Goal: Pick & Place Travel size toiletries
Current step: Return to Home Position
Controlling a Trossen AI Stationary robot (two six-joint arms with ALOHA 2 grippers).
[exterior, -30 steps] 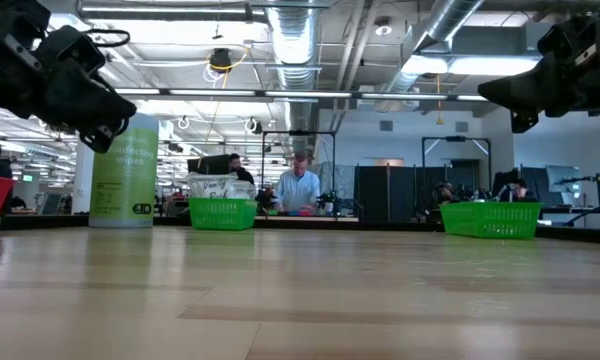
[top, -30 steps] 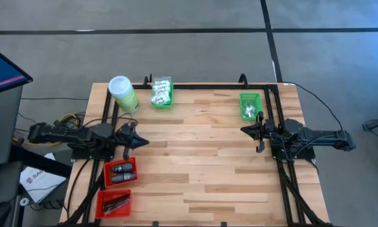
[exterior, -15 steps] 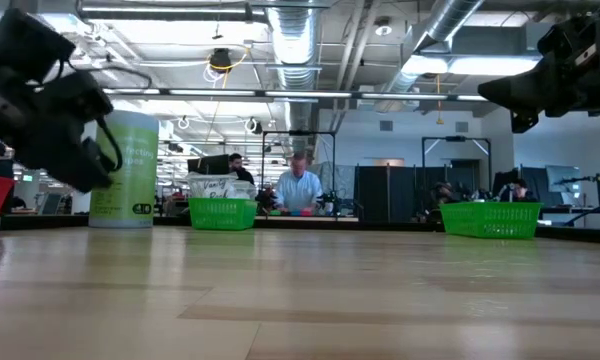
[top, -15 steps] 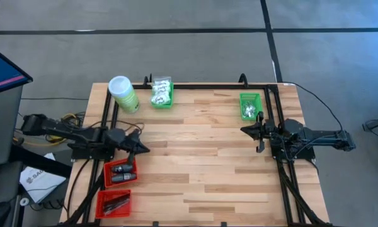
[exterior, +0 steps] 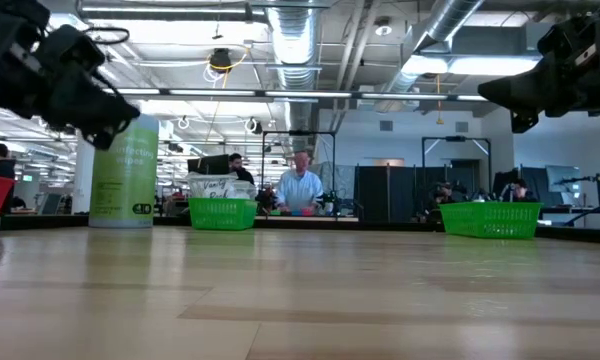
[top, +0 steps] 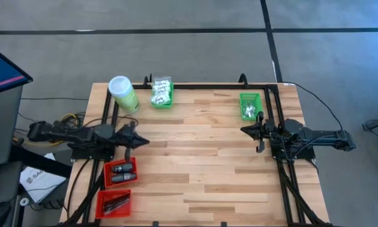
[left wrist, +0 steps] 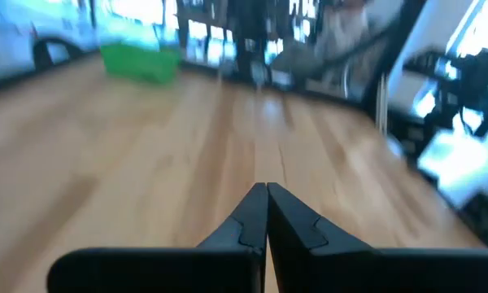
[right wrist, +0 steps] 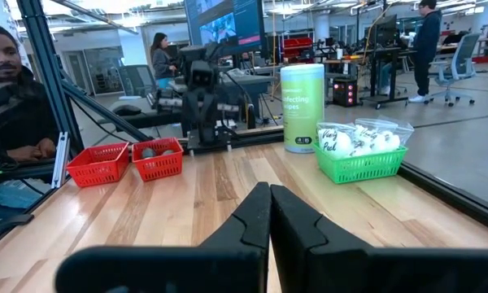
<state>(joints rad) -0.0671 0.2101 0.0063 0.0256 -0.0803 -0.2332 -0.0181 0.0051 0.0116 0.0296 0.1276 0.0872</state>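
Left end effector (top: 140,142) is seen over the table's (top: 201,170) left edge, fingers pressed together, nothing held. Right end effector (top: 246,130) is at the right side, likewise pressed together and empty. White packets (top: 160,91) are held in the left green basket (top: 162,105), silvery pieces (top: 247,111) in the right green basket (top: 250,95), dark pieces (top: 120,170) in a red basket (top: 106,176).

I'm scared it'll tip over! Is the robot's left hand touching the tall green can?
Apart. The high view shows bare wood between the left hand and the green can.
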